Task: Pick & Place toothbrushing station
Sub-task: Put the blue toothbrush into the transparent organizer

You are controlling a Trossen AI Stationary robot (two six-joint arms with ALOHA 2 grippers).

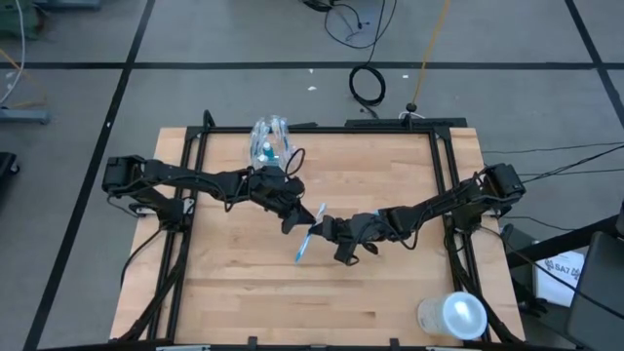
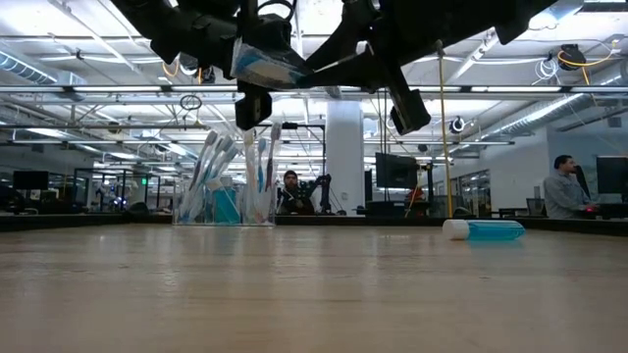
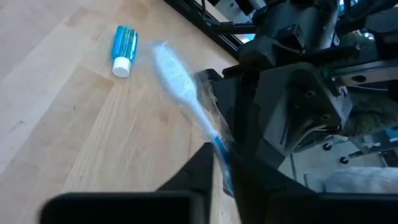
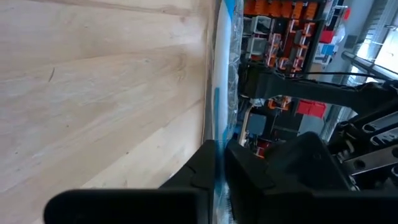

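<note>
A blue-and-white toothbrush [image 1: 305, 244] in a clear wrapper is held above the middle of the table, clear of the wood. My left gripper [image 1: 294, 222] and my right gripper [image 1: 330, 234] meet there, and both are shut on the toothbrush. A clear cup [image 1: 271, 144] holding several toothbrushes stands on its base near the far edge; it also shows in the low view [image 2: 231, 191]. One teal, white-capped toothpaste tube [image 3: 123, 43] lies on its side on the table, also seen in the low view [image 2: 486, 230]. My left gripper pinches the toothbrush's handle [image 3: 216, 146] between its two fingers. The rest of the brush [image 3: 180, 81] runs forward past the fingertips, along the fingers, and is lifted clear of the table. My right gripper's body stands close beside this hold. My right gripper pinches the toothbrush's shaft [image 4: 217, 134] between its two fingers. The wrapped brush [image 4: 224, 56] sticks out ahead of the fingertips, along the fingers. It is lifted clear of the table.
A larger whitish translucent cylinder [image 1: 453, 317] stands at the table's near right corner. A black frame [image 1: 444, 175] runs along the table's left, far and right sides. People show in the room beyond the table in the low view [image 2: 569, 186].
</note>
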